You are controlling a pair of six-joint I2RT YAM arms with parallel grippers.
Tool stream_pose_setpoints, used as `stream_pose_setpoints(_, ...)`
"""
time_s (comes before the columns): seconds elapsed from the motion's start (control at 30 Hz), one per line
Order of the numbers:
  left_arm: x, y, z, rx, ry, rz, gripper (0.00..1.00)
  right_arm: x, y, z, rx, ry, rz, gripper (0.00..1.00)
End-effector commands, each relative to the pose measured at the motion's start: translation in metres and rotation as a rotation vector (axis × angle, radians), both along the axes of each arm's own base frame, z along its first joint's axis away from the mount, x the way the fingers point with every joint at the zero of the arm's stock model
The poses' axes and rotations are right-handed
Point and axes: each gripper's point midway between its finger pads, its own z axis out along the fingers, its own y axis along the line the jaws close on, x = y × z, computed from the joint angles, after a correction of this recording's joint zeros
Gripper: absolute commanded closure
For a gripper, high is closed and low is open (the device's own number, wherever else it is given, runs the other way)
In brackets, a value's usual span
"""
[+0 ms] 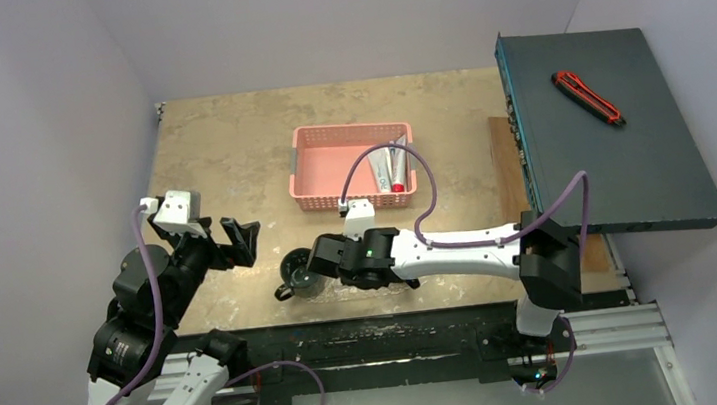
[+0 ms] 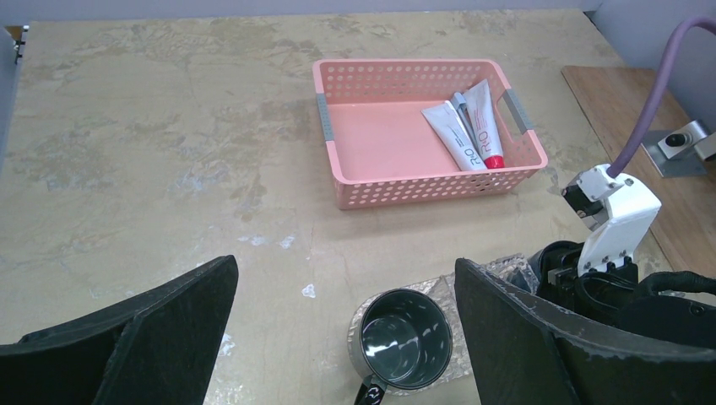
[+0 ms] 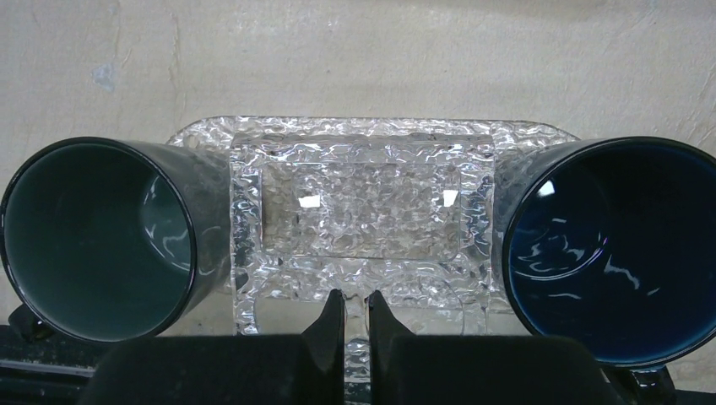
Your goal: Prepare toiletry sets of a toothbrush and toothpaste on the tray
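Observation:
The see-through embossed tray lies on the table near the front, with a dark mug on each end, left and right. My right gripper is shut at the near side of a clear holder on the tray. In the top view the right gripper covers most of the tray, and only one mug shows. Two white tubes lie in the right part of the pink basket, with a thin pale piece between them. My left gripper is open and empty, above the table left of the mug.
A large dark box stands raised at the right, with a red utility knife on top. A wooden board lies beside it. The pink basket sits mid-table behind the tray.

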Motion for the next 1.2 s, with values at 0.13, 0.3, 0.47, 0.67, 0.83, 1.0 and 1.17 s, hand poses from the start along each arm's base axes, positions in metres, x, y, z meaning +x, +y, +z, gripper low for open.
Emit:
stream_pose_setpoints(0.13,0.001,0.001,0.015,-0.025,-0.040,0.006,0.00,0.004,0.009,0.010,0.071,-0.041,-0.047,1.00)
stream_pose_setpoints(0.3,0.000,0.001,0.015,-0.026,-0.042,0.008,0.00,0.007,0.006,0.006,0.045,-0.054,-0.063,1.00)
stream_pose_setpoints(0.47,0.001,0.001,0.015,-0.024,-0.042,0.008,0.00,0.006,0.012,-0.003,0.043,-0.041,-0.051,1.00)
stream_pose_setpoints(0.67,0.001,0.001,0.015,-0.024,-0.039,0.008,0.00,0.006,0.014,-0.008,0.041,-0.036,-0.044,1.00)
stream_pose_setpoints(0.83,0.001,0.001,0.015,-0.023,-0.039,0.006,0.00,0.005,0.013,-0.008,0.036,-0.036,-0.040,1.00)
stream_pose_setpoints(1.0,0.001,0.000,0.015,-0.024,-0.038,0.006,0.00,0.007,0.009,-0.003,0.025,-0.046,-0.043,0.99)
stream_pose_setpoints(1.17,0.001,0.000,0.015,-0.025,-0.038,0.003,0.00,0.007,0.006,0.005,0.035,-0.056,-0.046,0.79)
